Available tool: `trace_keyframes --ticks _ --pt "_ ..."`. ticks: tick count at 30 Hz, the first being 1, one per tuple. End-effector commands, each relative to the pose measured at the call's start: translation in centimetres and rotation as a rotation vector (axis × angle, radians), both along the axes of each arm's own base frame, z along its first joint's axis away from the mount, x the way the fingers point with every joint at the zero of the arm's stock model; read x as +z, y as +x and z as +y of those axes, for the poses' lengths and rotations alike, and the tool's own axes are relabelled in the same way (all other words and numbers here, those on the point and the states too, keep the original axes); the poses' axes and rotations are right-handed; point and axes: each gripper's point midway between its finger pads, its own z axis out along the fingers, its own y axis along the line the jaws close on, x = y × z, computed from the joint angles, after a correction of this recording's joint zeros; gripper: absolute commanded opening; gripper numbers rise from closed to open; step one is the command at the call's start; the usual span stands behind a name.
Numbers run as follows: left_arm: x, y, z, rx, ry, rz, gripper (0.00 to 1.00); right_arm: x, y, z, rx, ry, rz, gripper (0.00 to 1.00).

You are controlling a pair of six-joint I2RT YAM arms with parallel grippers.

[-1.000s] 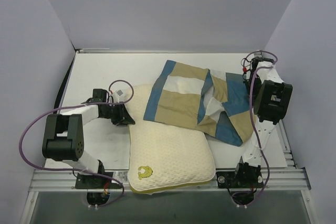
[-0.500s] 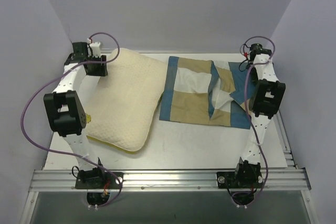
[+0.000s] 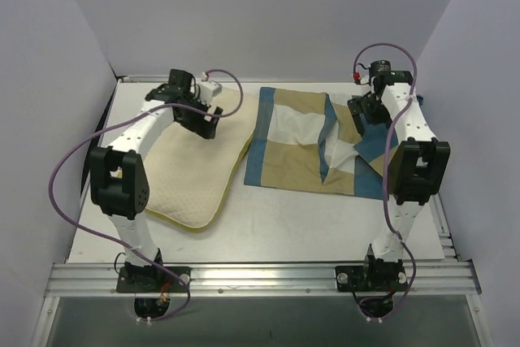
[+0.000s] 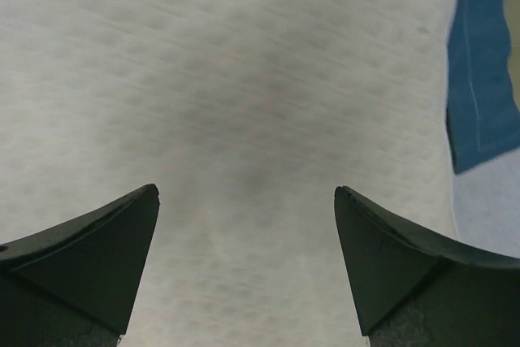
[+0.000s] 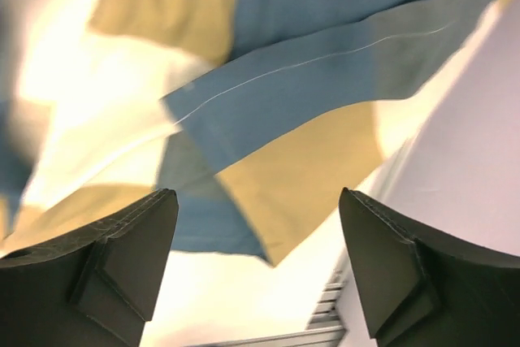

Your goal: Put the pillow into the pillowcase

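Two released: left end effector [image 4: 246, 193], right end effector [image 5: 258, 194] | pillow [image 3: 191, 176], pillowcase [image 3: 292, 144] on table [image 3: 292, 225] | walls [image 3: 268, 14] seemingly lavender

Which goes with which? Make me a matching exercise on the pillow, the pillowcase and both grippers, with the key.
1 pillow
2 pillowcase
3 left gripper
4 right gripper

A open over the pillowcase's right end
B lying on the table, left side
C open over the pillow's far end
D lying on the table, right of centre

Pairs: 1-B, 2-D, 3-C, 4-A

A white table [image 3: 284, 233] bears the pillow [image 3: 199, 170] left, the pillowcase [image 3: 294, 160] right.
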Motion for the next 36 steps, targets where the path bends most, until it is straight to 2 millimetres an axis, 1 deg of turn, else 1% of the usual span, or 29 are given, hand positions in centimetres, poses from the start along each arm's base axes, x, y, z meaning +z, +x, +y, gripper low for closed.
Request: trace_keyframes --ticks 1,2,4,5,7,8,11,12,14,15,16,17,18,19,21,22,23,24,25,26,27,28,29,31,32,33,34,35,36 --pt "-3.4 -5.1 -0.9 -0.128 0.015 0.163 0.97 -2.4 -5.5 2.4 -0.059 0.156 0.197 0.78" --pt "-4.8 -6.7 -0.4 -0.141 0.031 0.225 0.98 -2.9 -6.2 2.6 -0.061 0.165 0.225 0.76" --pt "-6.2 -8.1 0.4 -0.189 0.072 0.266 0.97 -4.1 -7.6 2.5 -0.065 0.169 0.277 0.69" --pt "-7.7 -10.0 1.3 -0.207 0.100 0.332 0.97 -5.0 -8.5 2.5 -0.074 0.178 0.315 0.67" --pt "-9.0 -11.5 2.7 -0.260 0.156 0.366 0.97 -6.3 -9.4 2.3 -0.086 0.185 0.366 0.64" --pt "-10.1 -12.9 4.2 -0.263 0.191 0.412 0.97 -6.8 -9.7 2.0 -0.092 0.183 0.386 0.63" --pt "-11.0 -14.0 7.6 -0.303 0.263 0.441 0.97 -8.3 -9.9 1.0 -0.093 0.167 0.432 0.62" --pt "-11.2 -14.1 9.7 -0.301 0.270 0.446 0.97 -8.4 -9.8 0.0 -0.100 0.145 0.435 0.61" --pt "-10.7 -13.8 11.6 -0.302 0.277 0.438 0.97 -9.2 -9.7 -1.2 -0.077 0.122 0.461 0.61" --pt "-9.7 -13.0 13.6 -0.289 0.263 0.396 0.97 -9.0 -9.3 -2.5 -0.086 0.084 0.453 0.61" --pt "-9.0 -12.5 14.4 -0.283 0.256 0.368 0.97 -9.6 -9.1 -3.2 -0.084 0.069 0.469 0.61" --pt "-8.3 -12.0 14.8 -0.283 0.243 0.340 0.97 -9.8 -8.6 -4.0 -0.083 0.045 0.464 0.60" --pt "-7.2 -11.4 14.8 -0.289 0.218 0.293 0.97 -9.5 -7.2 -5.0 -0.061 0.013 0.433 0.59" --pt "-5.9 -10.4 15.2 -0.277 0.208 0.245 0.97 -10.2 -6.3 -6.6 -0.058 -0.069 0.435 0.58" --pt "-4.1 -10.0 14.6 -0.294 0.183 0.199 0.97 -10.0 -4.1 -8.1 -0.028 -0.150 0.405 0.57" --pt "-3.2 -9.6 13.8 -0.304 0.146 0.164 0.98 -9.2 -1.9 -8.9 -0.033 -0.205 0.362 0.57" --pt "-2.6 -9.6 13.4 -0.310 0.130 0.146 0.97 -8.5 -0.8 -8.7 -0.026 -0.218 0.332 0.56" --pt "-1.5 -9.6 12.9 -0.308 0.110 0.115 0.97 -7.7 -0.2 -8.1 -0.017 -0.213 0.311 0.56" --pt "-0.8 -9.5 12.2 -0.316 0.076 0.087 0.98 -5.3 1.4 -6.3 -0.002 -0.196 0.228 0.56" --pt "-0.3 -9.6 11.7 -0.320 0.057 0.071 0.97 -4.5 1.9 -4.1 0.023 -0.127 0.183 0.56" --pt "0.4 -9.6 11.4 -0.308 0.042 0.052 0.97 -3.4 2.2 -2.5 0.042 -0.093 0.148 0.57" --pt "0.9 -9.2 10.9 -0.302 0.016 0.027 0.98 -1.3 2.5 -0.5 0.059 -0.052 0.083 0.58" --pt "1.3 -8.9 10.6 -0.287 0.002 0.017 0.98 -0.9 2.9 3.1 0.117 0.010 0.056 0.59" --pt "1.9 -8.3 10.1 -0.216 -0.048 0.019 0.97 -0.3 3.6 6.4 0.147 0.050 0.002 0.59" --pt "2.1 -7.8 10.0 -0.192 -0.067 0.014 0.97 -0.4 3.8 8.8 0.182 0.066 -0.007 0.58" --pt "2.5 -7.4 9.8 -0.140 -0.098 0.024 0.97 -0.5 4.6 10.0 0.191 0.083 -0.038 0.57" --pt "2.6 -7.1 9.8 -0.116 -0.111 0.027 0.97 -1.6 4.9 10.9 0.194 0.086 -0.026 0.56" --pt "2.8 -6.8 9.8 -0.097 -0.119 0.022 0.97 -2.2 5.0 12.3 0.193 0.128 -0.022 0.56" --pt "3.0 -6.8 9.7 -0.061 -0.137 0.028 0.98 -2.2 5.6 14.1 0.214 0.154 -0.035 0.54"
